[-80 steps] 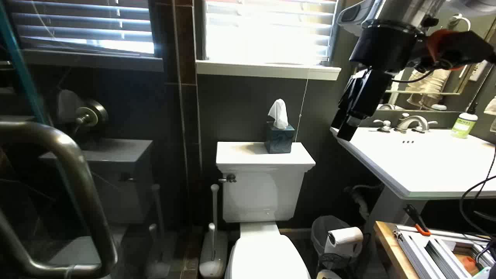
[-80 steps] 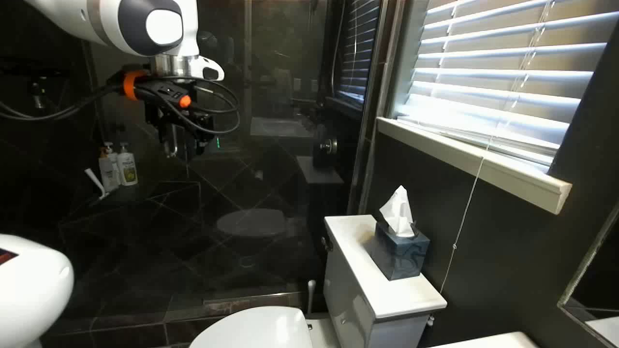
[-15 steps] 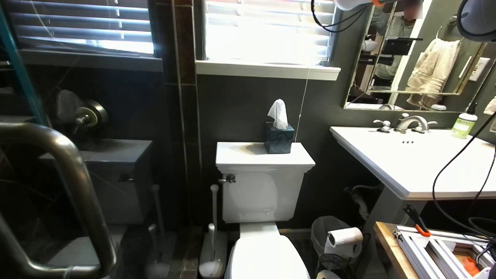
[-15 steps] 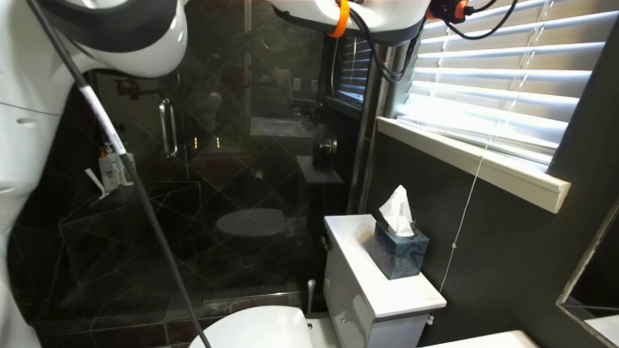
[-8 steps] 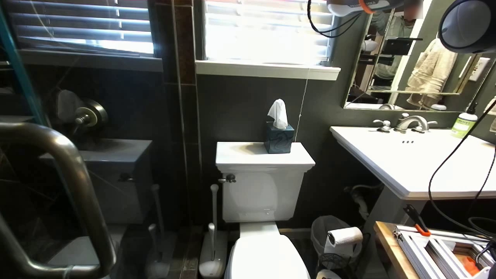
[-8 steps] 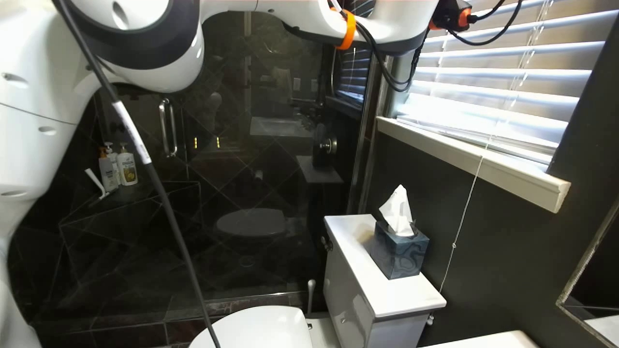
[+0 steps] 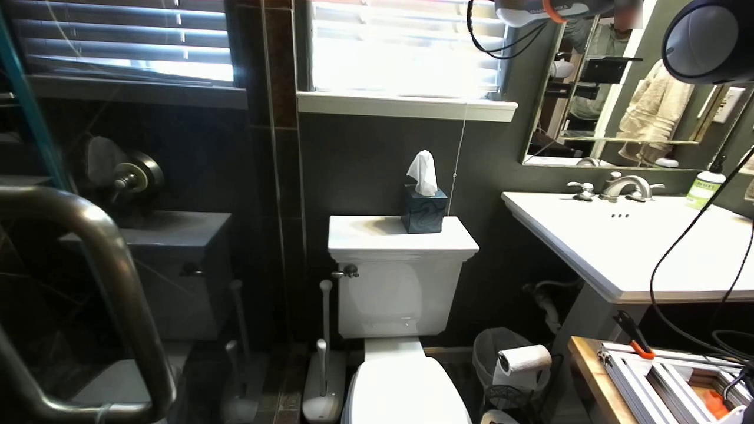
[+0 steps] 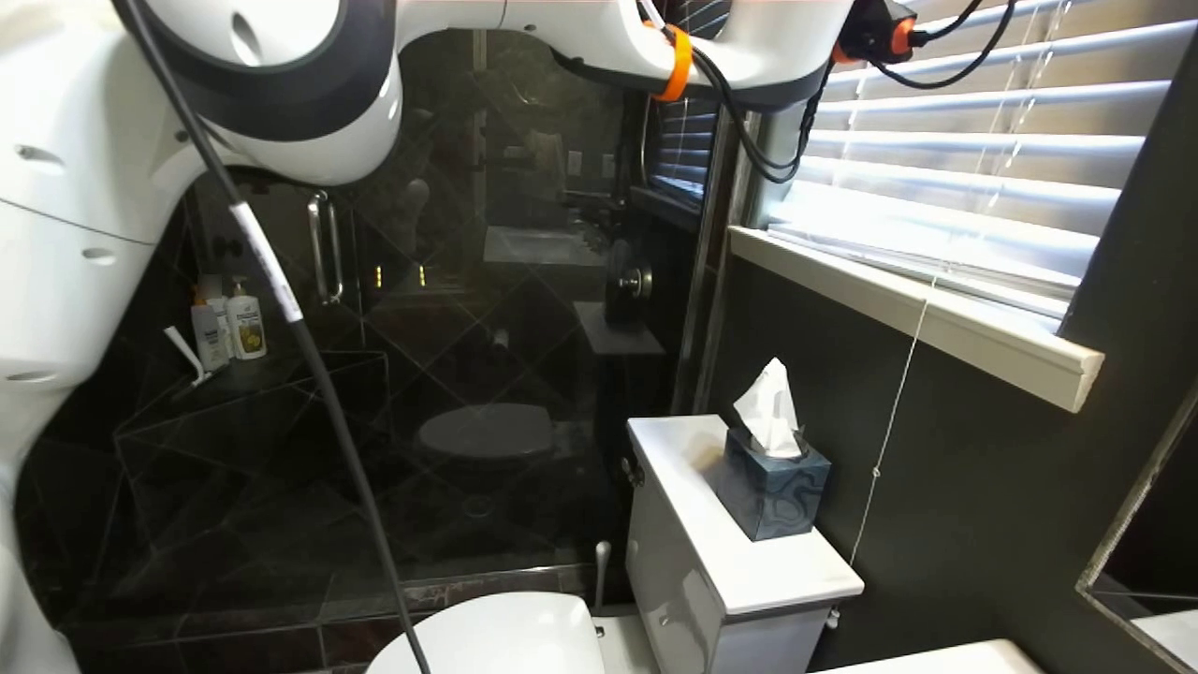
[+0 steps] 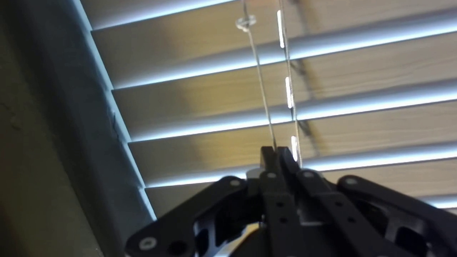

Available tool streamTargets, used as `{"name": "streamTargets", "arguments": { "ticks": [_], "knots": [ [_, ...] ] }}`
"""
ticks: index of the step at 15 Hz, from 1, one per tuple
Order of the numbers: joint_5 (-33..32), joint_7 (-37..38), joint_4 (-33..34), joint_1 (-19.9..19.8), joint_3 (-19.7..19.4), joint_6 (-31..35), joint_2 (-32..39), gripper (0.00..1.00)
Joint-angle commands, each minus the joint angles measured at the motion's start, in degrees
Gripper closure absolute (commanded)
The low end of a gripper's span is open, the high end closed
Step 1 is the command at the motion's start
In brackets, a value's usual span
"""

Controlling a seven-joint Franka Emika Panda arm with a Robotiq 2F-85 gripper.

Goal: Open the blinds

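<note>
A: State of the pincer [image 9: 276, 151]?

B: It shows in the wrist view only, judged above the sill [image 8: 983, 342]. Jaws together; 1 thin cord [image 9: 262, 85] enters between the 2 fingertips [image 9: 267, 159]. I judge the cord pinched there.

A: Anything close to the grip?

B: A small pale ring [image 9: 245, 23] sits on that cord, apart from the fingertips. A string [image 9: 292, 94] runs just beside; whether it touches the pincer, I cannot tell.

A: And the blinds [image 9: 375, 75]?

B: Above the sill, lowered, bottom edge just over it, light showing through. Judged not yet raised.

A: Further out?

B: In both exterior views, what I take for the same cord hangs past the sill's front and behind the toilet tank [image 7: 400, 300]. Tank and tissue box [image 8: 772, 491] lie below the sill. Above it, the arm [image 8: 599, 42] carries a black cable [image 8: 809, 117] in a loop near the blinds.

A: Recommended handling of the pull?

B: Judgement: hold the pinch firm; so thin a cord may slip. Draw steadily down toward the sill, along the cord's own line, without jerking. Keep the string out of the jaws. Watch that the cable does not catch. If the blinds do not respond, take a fresh grip rather than pull harder.
</note>
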Motion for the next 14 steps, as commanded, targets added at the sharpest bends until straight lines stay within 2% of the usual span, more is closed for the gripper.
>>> {"name": "streamTargets", "arguments": {
  "ticks": [1,4,8,11,14],
  "knots": [
    [0.03,-2.03,0.43,-0.48,0.19,-0.08,-0.30,1.00],
    [-0.12,-5.16,-2.39,-0.03,0.85,-0.12,-1.89,1.00],
    [-0.63,-15.02,-12.51,0.30,4.20,3.39,-4.92,1.00],
    [-3.09,-19.62,-18.77,0.70,3.66,6.72,-5.79,1.00],
    [-8.27,-21.70,-24.28,1.45,1.21,9.20,-6.73,1.00]
  ]
}}
